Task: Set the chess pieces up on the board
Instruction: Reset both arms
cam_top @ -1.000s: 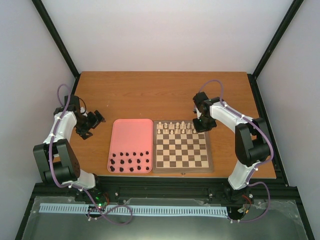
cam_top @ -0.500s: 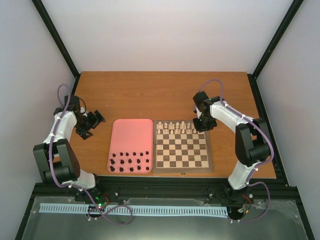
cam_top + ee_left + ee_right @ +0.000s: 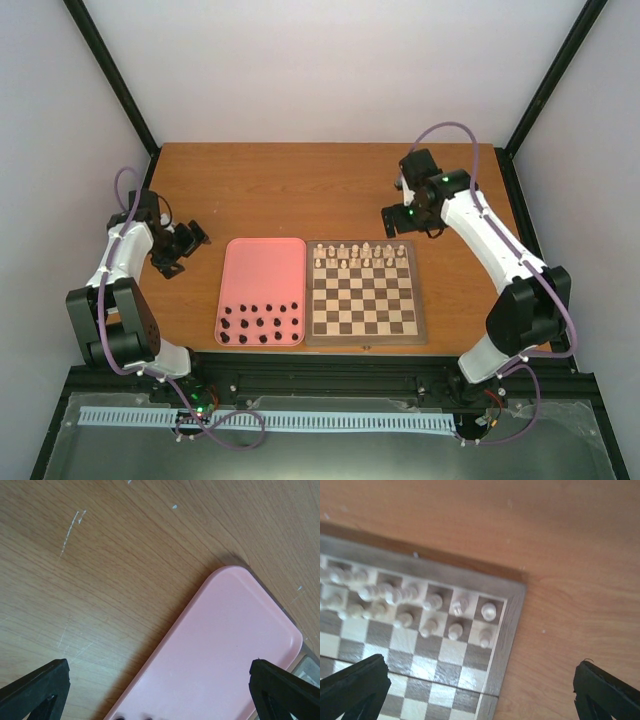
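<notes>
We are holding our right gripper (image 3: pixel 480 662) wide open near the board (image 3: pixel 514 615), gripping nothing. Our left gripper (image 3: pixel 159 662) is hanging wide open beside the pink tray (image 3: pixel 225 645).

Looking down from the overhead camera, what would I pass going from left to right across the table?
Left hand → pink tray → board. The right hand is left out: it sits in line with the board's right part, so its place in the order is unclear.

text: none readable in any view | board (image 3: pixel 365 310): no lettering or numbers legible | pink tray (image 3: pixel 262 270): no label legible
</notes>
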You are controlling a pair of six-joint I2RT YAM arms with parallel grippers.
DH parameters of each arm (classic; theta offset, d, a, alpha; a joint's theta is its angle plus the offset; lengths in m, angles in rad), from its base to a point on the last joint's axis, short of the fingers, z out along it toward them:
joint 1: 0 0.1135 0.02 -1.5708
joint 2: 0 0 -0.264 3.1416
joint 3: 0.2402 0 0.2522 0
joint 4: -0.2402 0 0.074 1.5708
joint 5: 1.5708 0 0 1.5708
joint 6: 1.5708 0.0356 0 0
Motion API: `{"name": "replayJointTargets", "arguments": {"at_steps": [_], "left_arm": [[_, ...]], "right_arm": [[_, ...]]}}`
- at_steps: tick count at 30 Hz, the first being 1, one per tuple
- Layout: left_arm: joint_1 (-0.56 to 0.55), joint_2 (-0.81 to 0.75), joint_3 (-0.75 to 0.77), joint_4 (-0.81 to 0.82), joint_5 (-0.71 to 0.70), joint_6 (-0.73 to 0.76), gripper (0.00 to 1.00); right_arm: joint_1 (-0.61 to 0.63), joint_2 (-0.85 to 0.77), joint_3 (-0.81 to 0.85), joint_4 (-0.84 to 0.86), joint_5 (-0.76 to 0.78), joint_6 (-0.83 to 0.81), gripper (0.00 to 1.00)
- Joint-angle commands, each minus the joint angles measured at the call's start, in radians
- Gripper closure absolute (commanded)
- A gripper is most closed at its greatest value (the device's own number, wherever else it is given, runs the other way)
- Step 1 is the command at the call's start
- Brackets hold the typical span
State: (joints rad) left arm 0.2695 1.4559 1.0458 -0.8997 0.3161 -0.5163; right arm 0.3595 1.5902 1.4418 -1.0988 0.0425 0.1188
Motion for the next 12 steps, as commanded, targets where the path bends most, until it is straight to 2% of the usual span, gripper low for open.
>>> {"name": "replayJointTargets", "arguments": {"at_steps": [1, 5, 12], "left_arm": [[0.002, -0.001, 0.065, -0.027, -0.016, 0.024, 0.0], [0.002, 0.004, 0.1, -0.048, -0.033, 0.026, 0.0], [0.002, -0.003, 0.129, -0.068, -0.056, 0.027, 0.0]], "right_arm": [[-0.013, 0.001, 0.117, -0.032, 0.026, 0.033, 0.0], [-0.013, 0.013, 0.169, -0.016, 0.005, 0.058, 0.0], [-0.013, -0.009, 0.141, 0.027, 0.009, 0.067, 0.0]]}}
